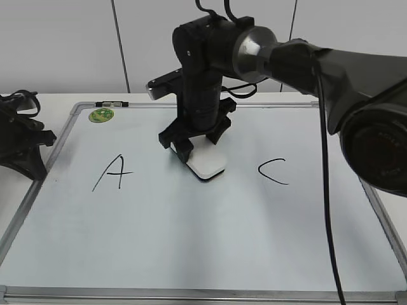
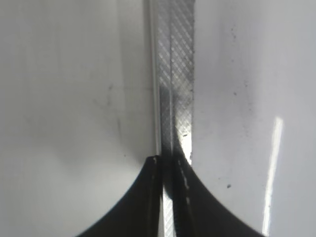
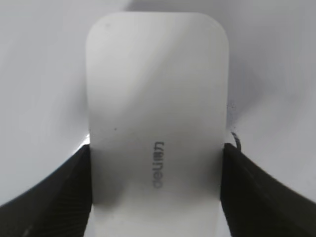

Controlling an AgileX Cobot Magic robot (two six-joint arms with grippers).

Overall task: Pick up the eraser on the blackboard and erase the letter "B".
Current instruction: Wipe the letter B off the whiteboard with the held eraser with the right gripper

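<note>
We are squeezing the flat white plastic eraser [image 1: 208, 164] by its long sides with our right gripper [image 3: 155, 173], pressing it on the big white blackboard [image 1: 191, 241] between the A and C; it looks light, stiff, slippery.

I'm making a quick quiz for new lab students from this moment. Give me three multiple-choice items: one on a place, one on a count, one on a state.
1. Where does the eraser lie on the blackboard?
A. Between the A and the C
B. Left of the A
C. On the green sticker

2. How many black letters show fully on the board?
A. One
B. Two
C. Four

3. What is the right tool doing?
A. Hanging open, far above the board
B. Shut on the eraser
C. Holding a marker

Answers:
1 A, the white block sits midway between both letters.
2 B, only A and C are visible.
3 B, the right wrist view shows both dark fingers pressed against the eraser's sides.
</note>
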